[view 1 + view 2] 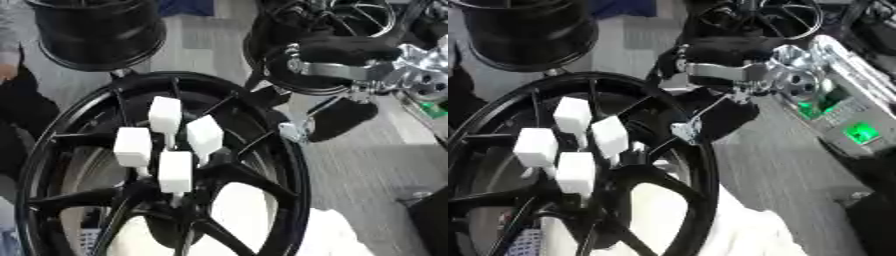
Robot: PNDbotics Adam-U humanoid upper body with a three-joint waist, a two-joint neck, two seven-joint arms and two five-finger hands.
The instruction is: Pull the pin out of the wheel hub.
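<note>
Nearest the camera, four white pins (174, 171) stand clustered at the centre of the black wheel hub (262, 192). Beyond its rim the right hand (343, 118) hovers (fingers indistinct, grip unclear); it should approach one pin squarely and pull straight along its axis. No left hand shows.
</note>
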